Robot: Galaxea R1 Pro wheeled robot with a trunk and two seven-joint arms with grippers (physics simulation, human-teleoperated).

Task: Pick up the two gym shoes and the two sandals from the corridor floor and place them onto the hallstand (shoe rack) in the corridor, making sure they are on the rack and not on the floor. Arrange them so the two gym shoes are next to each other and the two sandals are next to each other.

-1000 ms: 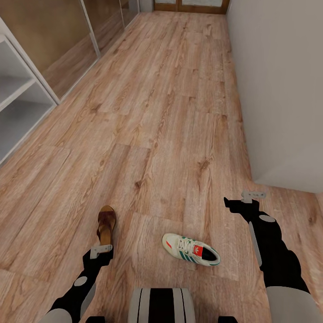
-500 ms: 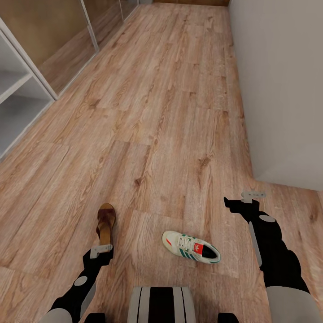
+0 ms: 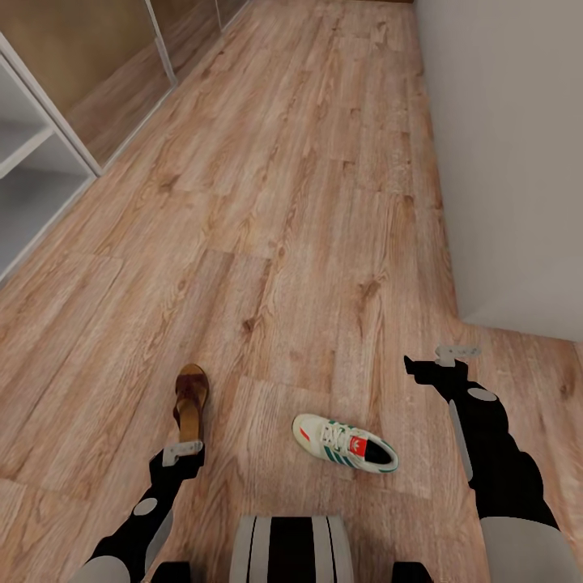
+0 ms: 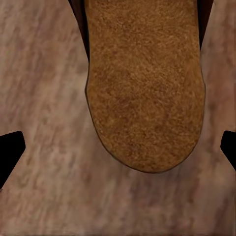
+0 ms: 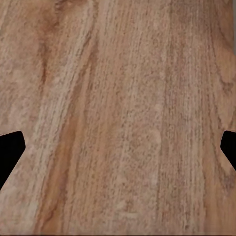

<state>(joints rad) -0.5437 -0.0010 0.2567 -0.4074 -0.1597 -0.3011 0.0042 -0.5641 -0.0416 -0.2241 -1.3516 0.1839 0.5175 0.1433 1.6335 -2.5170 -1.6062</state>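
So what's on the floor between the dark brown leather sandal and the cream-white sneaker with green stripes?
Nothing: in the head view, only bare wood-plank floor separates the dark brown leather sandal from the cream-white green-striped sneaker.

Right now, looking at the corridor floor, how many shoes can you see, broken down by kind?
Gym shoes: 1, cream-white with green stripes, lying on the corridor floor
Sandals: 1, dark brown with a tan footbed, on the floor just ahead of the left gripper
Total: 2 shoes in view
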